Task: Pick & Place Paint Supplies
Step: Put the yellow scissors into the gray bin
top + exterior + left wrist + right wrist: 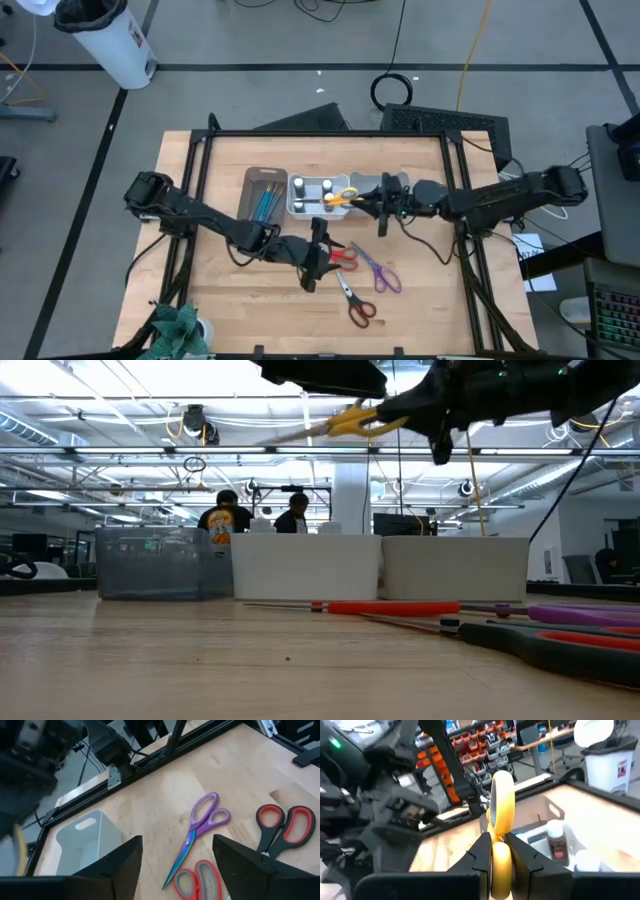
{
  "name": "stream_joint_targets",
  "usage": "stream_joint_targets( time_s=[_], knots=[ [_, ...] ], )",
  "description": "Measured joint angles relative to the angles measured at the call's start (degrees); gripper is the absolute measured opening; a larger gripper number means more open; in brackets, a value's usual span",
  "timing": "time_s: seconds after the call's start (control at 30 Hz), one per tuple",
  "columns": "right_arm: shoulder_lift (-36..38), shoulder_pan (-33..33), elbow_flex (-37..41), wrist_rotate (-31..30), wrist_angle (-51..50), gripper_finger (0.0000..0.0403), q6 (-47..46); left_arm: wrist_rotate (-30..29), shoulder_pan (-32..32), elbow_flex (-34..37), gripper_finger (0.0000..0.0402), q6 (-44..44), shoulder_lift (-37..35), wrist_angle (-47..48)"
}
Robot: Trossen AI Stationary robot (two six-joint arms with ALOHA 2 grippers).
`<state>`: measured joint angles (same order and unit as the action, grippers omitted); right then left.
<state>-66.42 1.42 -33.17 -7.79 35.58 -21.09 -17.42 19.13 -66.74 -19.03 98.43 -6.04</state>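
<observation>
Right pincer (496,852): clamped on yellow-handled scissors (500,805), frame centre, over white plastic bin (318,205).
Left pincer (175,860): open, empty, lower centre.

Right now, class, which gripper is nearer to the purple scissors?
Left. The left gripper hangs open just beside the purple scissors; the right gripper is farther back, holding the yellow scissors.

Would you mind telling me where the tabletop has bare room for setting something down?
The table is bare along its left side, below the brown bin, and at its right, beyond the purple scissors. It is crowded mid-table: red scissors, black-and-red scissors, left gripper.
</observation>
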Motion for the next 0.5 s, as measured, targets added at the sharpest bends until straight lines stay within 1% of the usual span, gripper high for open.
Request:
stream_joint_targets(
  time_s=[0.13, 0.23, 0.3, 0.4, 0.5],
  knots=[
    [7.5, 0.1, 0.0, -3.0, -8.9, 0.0021, 0.8, -0.7, 0.6, 0.0, 0.0262, 0.0, 0.0, -0.2],
    [14.1, 0.2, 0.0, -7.5, -19.4, 0.0020, 0.7, -0.7, 0.8, 0.0, 0.0263, 0.7, 0.0, -0.1],
    [19.0, 0.2, 0.0, -10.2, -27.5, 0.0020, -0.8, -0.7, 0.9, 0.0, 0.0260, 1.1, 0.0, -0.1],
    [25.8, 0.2, 0.0, -12.0, -38.7, 0.0020, -4.2, -0.7, 0.9, 0.0, 0.0258, 1.2, 0.0, 0.9],
    [30.5, 0.2, 0.0, -13.2, -48.0, 0.0020, -7.9, -0.7, 0.5, 0.0, 0.0259, 1.2, 0.0, 1.7]
  ],
)
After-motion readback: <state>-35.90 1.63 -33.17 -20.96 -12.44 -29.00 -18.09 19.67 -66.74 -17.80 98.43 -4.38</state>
